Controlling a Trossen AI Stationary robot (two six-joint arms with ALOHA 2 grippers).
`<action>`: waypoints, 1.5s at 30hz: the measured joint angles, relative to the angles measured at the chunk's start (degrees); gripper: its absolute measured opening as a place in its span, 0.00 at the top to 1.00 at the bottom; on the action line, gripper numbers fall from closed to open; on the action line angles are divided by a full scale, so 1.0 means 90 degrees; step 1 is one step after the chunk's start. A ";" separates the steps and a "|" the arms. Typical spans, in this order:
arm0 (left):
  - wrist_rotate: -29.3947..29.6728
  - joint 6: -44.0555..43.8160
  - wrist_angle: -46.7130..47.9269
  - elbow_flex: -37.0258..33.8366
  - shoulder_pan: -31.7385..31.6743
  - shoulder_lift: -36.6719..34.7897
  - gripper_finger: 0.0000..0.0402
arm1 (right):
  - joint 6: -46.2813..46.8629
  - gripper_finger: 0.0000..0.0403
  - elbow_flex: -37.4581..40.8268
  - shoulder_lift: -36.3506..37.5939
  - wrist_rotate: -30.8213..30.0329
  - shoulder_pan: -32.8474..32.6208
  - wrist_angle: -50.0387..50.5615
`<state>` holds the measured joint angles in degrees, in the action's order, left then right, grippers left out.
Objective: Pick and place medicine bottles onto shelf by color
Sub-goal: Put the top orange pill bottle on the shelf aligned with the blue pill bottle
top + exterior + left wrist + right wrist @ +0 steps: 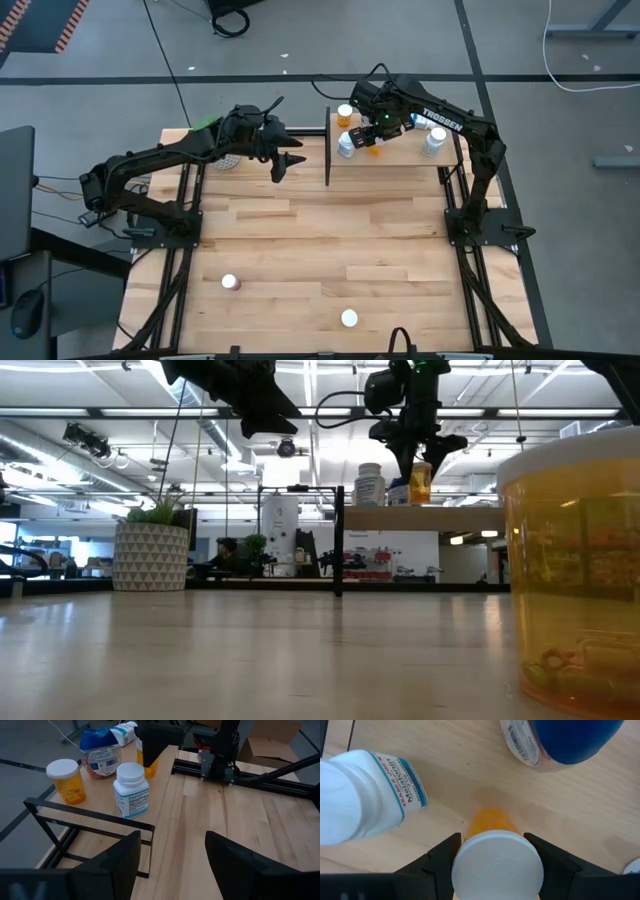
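- Holding an orange bottle (496,854) upright over the shelf (400,155): right gripper (495,851), jaws closed on the white cap from both sides. Whether the base rests on the wood cannot be told.
- Shelf, at 1 o'clock on the table (330,250), carries: white bottle (367,795) just beside the held one; blue bottle (570,740) near it on the other side; second orange bottle (345,114) at the shelf's 10 o'clock corner; one more white-capped bottle (434,141) at the 3 o'clock end.
- Left gripper (285,165): empty, jaws moderately wide, hanging above the table at 11 o'clock, off the shelf's 9 o'clock end.
- Not yet shelved: pink bottle (230,283) at 7 o'clock, white-capped bottle (349,318) at 6 o'clock, both well apart from the arms. Large orange bottle (575,570) stands close to the low camera.
- Plant (152,545) at 11 o'clock, not part of the sort.
- Risks: releasing before the base sits flat could tip the orange bottle into the white one; spreading the jaws in this tight cluster could nudge the white or blue neighbour; placement here leaves orange bottles split, so colour grouping may fail.
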<state>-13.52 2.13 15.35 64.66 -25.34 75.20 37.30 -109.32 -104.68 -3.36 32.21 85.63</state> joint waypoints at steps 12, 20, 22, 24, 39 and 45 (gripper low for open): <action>0.0044 0.0005 0.0000 0.0000 0.0000 0.0000 0.43 | 0.0338 0.46 0.0002 0.0000 -0.0198 -0.0098 0.0111; 0.0046 0.0007 0.0007 0.0000 0.0000 0.0000 0.43 | 0.0338 0.46 0.0002 0.0000 -0.0376 0.0010 0.0114; 0.0046 0.0007 0.0007 0.0000 0.0000 0.0000 0.43 | 0.0336 0.46 0.0002 0.0000 -0.0426 0.0010 0.0114; 0.0046 0.0007 0.0007 0.0000 0.0000 0.0000 0.43 | 0.0356 0.46 0.0002 0.0000 -0.0426 0.0004 0.0114; 0.0044 -0.0389 -0.0014 0.0000 0.0000 0.0000 0.43 | 0.1304 0.46 0.0002 0.0000 -0.0344 -0.0107 0.0159; 0.0046 -0.0449 -0.0158 -0.0002 0.0000 0.0000 0.43 | 0.1584 0.46 0.0002 0.0000 -0.0409 -0.0187 0.0159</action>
<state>-13.10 -1.91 13.93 64.64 -25.34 75.20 51.55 -109.30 -104.68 -7.04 30.52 87.06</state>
